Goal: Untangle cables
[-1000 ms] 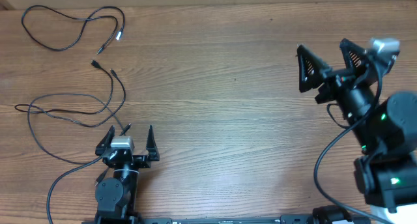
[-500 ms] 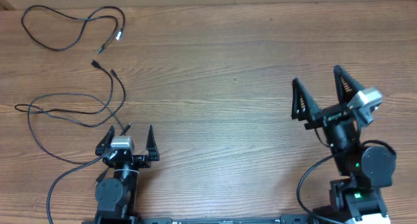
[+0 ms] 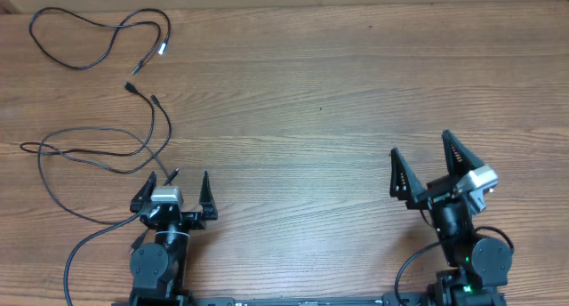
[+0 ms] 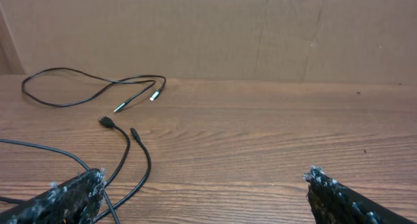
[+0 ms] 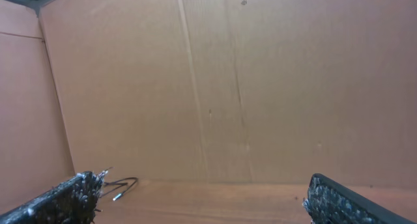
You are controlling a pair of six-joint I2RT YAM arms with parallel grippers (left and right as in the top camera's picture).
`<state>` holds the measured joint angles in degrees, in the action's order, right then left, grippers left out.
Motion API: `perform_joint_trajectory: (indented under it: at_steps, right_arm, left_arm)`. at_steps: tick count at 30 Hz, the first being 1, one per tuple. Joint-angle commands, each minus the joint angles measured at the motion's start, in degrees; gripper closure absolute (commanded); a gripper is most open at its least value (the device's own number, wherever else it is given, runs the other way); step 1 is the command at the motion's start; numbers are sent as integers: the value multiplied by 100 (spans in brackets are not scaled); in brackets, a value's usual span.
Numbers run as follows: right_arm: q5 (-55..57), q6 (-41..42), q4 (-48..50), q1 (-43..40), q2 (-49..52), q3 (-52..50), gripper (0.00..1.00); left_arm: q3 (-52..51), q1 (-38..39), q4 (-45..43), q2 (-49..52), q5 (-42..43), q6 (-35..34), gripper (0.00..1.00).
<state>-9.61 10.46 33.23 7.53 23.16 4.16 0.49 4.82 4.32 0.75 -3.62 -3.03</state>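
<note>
**Both grippers released, three cables lying on the left of the bench**

Nearest the robot's base, the left gripper (image 3: 176,180) sits low over the wooden bench (image 3: 302,101) with its jaws spread wide and nothing between them. The right gripper (image 3: 419,144) is on the opposite near side, well apart from any cord. Its jaws are just as wide and it holds nothing.

The two nearer cables lie right by the left gripper. In the left wrist view their strands run just beside that gripper's left finger (image 4: 75,196), but whether they touch cannot be told. From there the cords sweep out to the left in broad flat loops that cross over one another. One cable's two black plug ends (image 3: 131,88) lie side by side farther out, pointing away from the robot.

Beyond those plugs, near but not touching them, lies the far cable (image 3: 78,68). It forms one open loop in the far left corner of the bench. Both its ends turn back toward the robot, and one carries a silver-tipped plug (image 3: 162,50).

A brown cardboard wall (image 4: 260,28) stands along the far edge of the bench.
</note>
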Motion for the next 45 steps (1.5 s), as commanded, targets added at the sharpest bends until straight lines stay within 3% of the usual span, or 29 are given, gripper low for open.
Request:
perform_joint_trajectory:
  at_steps: [1, 11, 18, 30, 45]
  right_arm:
    - [96, -28, -96, -22, -420, -378, 0]
    - [208, -48, -2024, -509, -870, -369, 0]
    - [212, -551, -3727, -601, -1853, -369, 0]
    - [210, -1665, -3748, -605, -2302, -369, 0]
    - [271, -1635, -3748, -605, -2302, -369, 0]
  left_arm:
    - [-13, -42, -2, -55, 46, -101, 0]
    - [-13, -42, -2, -55, 48, -101, 0]
    - [-13, -42, -2, -55, 46, -101, 0]
    - [-13, -42, -2, -55, 46, -101, 0]
    - [-13, -42, -2, -55, 46, -101, 0]
